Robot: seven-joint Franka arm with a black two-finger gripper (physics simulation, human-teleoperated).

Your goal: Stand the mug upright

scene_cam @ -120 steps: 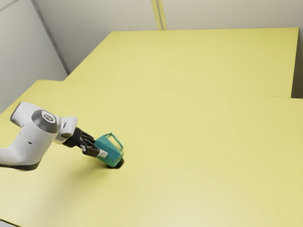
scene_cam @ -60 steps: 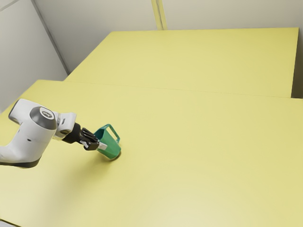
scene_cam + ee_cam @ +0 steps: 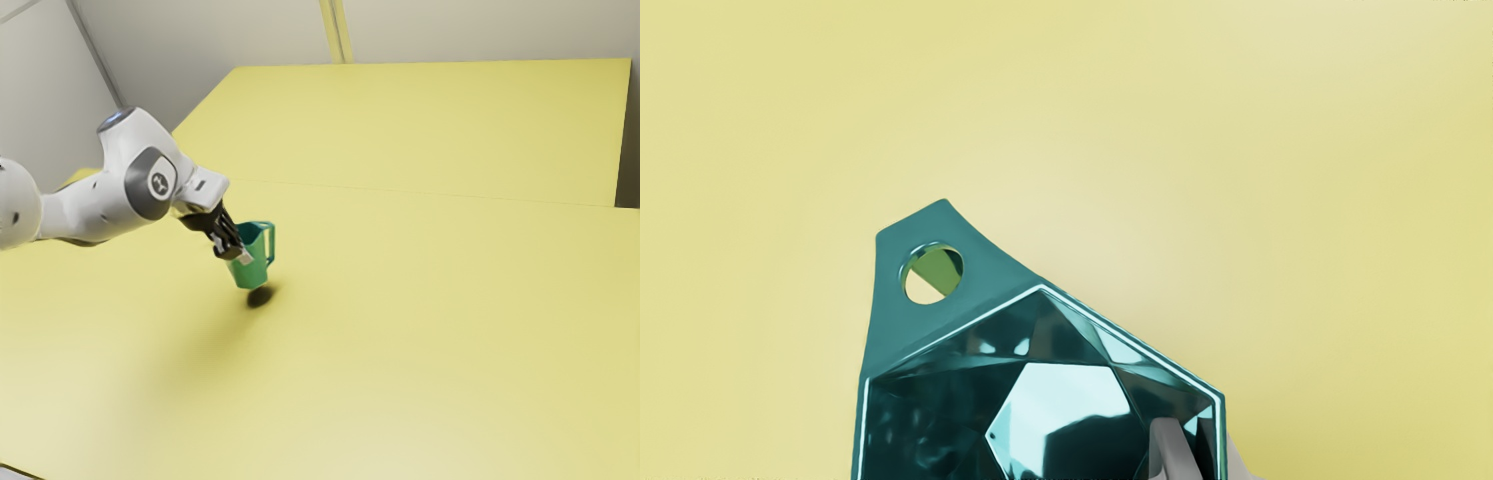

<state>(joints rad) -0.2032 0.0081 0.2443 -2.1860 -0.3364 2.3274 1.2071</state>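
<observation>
The gripper [image 3: 243, 256] holds the green mug [image 3: 252, 272] by its wall in the exterior view. The mug stands nearly upright in the air, its opening up and its handle toward the exterior view's right, with a dark shadow on the table below its base. In the wrist view the gripper [image 3: 1212, 448] has one finger inside the six-sided mug [image 3: 946, 333] and the other outside, pinching the wall between them. The camera looks down into the mug's interior, and the handle with its round hole sticks out on the side away from the fingers.
The yellow table [image 3: 430, 330] spreads under and around the mug. A second yellow surface [image 3: 420, 125] adjoins it toward the back, with pale walls behind. No other objects are on the table.
The arm has risen and shifted toward the exterior view's right, carrying the mug. From a clear tilt the mug has turned nearly upright, and its base has separated from its shadow.
</observation>
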